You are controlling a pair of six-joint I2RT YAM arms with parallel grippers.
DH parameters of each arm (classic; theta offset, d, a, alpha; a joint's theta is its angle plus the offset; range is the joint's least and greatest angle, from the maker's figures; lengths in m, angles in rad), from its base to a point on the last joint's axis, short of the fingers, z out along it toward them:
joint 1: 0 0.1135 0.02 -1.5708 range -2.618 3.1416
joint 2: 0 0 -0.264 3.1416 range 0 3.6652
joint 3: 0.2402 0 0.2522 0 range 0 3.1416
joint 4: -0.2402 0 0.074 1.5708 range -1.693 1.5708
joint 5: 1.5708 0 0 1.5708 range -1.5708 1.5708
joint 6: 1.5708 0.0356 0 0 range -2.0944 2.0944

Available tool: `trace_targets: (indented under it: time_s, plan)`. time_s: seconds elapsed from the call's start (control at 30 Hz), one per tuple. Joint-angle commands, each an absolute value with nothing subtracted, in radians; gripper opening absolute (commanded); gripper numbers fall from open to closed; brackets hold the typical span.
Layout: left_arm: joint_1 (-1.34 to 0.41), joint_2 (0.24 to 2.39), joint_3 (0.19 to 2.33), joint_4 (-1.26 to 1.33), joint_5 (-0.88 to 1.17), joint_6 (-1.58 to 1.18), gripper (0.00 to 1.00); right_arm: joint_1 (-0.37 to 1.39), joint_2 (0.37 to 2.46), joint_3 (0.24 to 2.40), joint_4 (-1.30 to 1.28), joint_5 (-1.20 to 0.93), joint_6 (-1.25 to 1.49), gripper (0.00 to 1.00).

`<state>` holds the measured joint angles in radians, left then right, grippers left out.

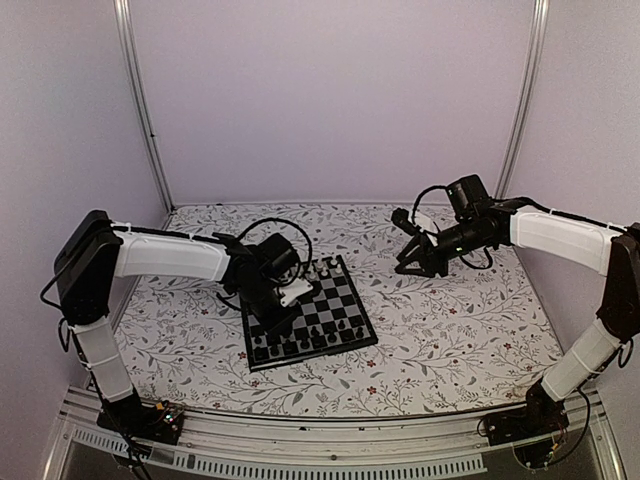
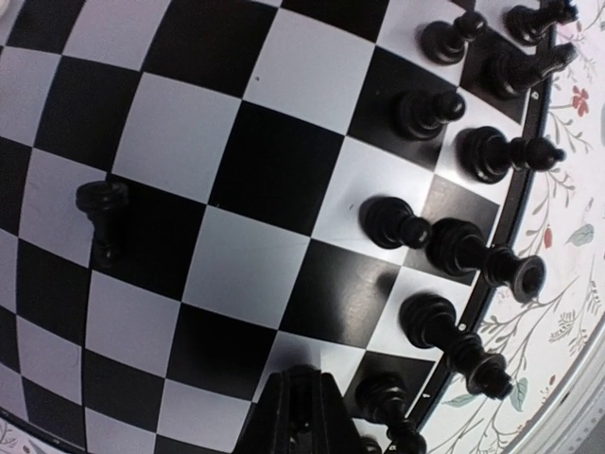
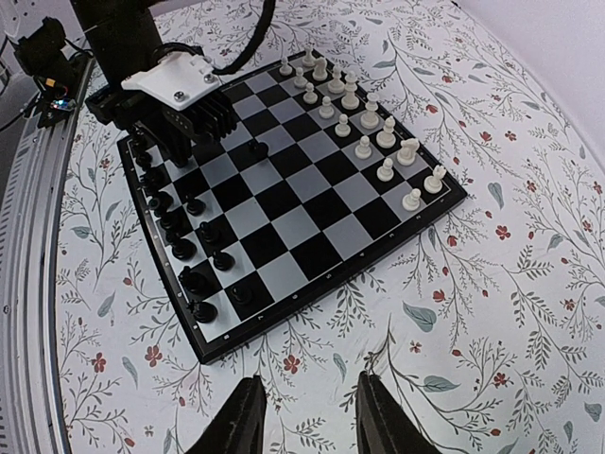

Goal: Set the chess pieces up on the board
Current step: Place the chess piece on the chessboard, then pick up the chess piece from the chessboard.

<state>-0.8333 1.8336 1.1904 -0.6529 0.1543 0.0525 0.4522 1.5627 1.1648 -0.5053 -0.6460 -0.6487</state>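
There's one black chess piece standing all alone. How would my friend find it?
Look at the little checkered board on the flowery table: white pieces crowd one edge, black pieces crowd the opposite edge. One small black piece stands out in the open squares, away from the black rows, with no piece touching or beside it.

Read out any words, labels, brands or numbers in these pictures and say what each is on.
No text can be read.
The board and chess pieces show no lettering.
The floral tabletop is only a print.
Anything on the arms is too small to tell.
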Motion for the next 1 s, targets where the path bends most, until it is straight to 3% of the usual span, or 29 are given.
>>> trace_targets:
  time_s: [0.0, 0.7, 0.83, 0.97]
  plan:
    - [-0.851, 1.855, 1.202, -0.682, 0.171, 0.064, 0.07, 0.451, 1.555, 1.147, -0.494, -0.653, -0.658, 0.35]
    - [-0.846, 1.789, 1.308, -0.740, 0.107, 0.086, 0.27, 0.453, 1.576, 1.232, -0.550, -0.684, -0.658, 0.37]
    - [-0.819, 1.743, 1.364, -0.754, 0.050, 0.103, 0.28, 0.459, 1.604, 1.333, -0.613, -0.670, -0.687, 0.38]
    - [-0.775, 1.663, 1.401, -0.662, -0.139, 0.099, 0.29, 0.494, 1.617, 1.441, -0.638, -0.588, -0.724, 0.39]
